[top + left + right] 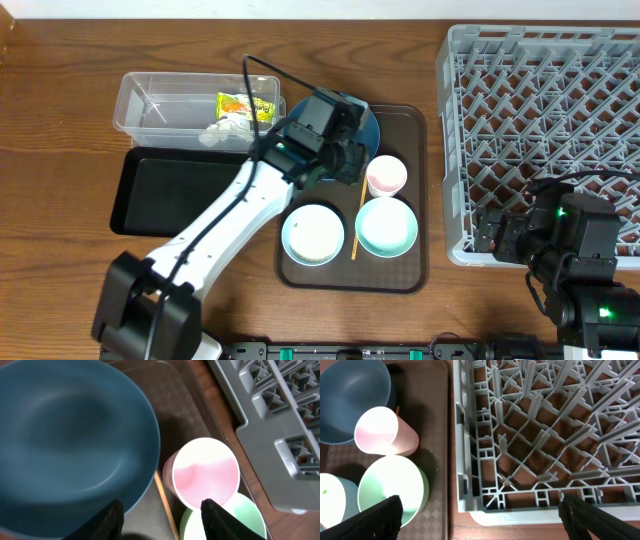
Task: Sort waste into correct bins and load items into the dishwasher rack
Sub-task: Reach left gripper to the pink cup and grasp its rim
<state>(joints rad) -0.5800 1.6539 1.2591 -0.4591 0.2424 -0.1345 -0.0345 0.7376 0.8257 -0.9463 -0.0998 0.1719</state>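
Dishes sit grouped on the brown serving tray (400, 275), with both grippers spread and empty.

Overhead, the grey dishwasher rack (545, 130) fills the right of the frame, its left wall just beside the brown serving tray at centre. The black tray (150, 190) lies at left, and the clear tub (140, 100) sits right above it. The dark blue bowl (65, 440) sits at the serving tray's top, partly under the left arm. The left gripper (165, 521) hovers with its fingers apart over the bowl's rim and the cup, pinching nothing. The right gripper (490, 519), at lower right, is spread wide over the rack's near edge. The left mint bowl (313, 233) and the right mint bowl (386, 227) sit side by side at the serving tray's bottom. The pink cup (386, 176) stands above the right one, and the yellow stick (357, 222) lies between the two. The wrapper (245, 105) and the tissue (225, 132) lie in the tub's right end.
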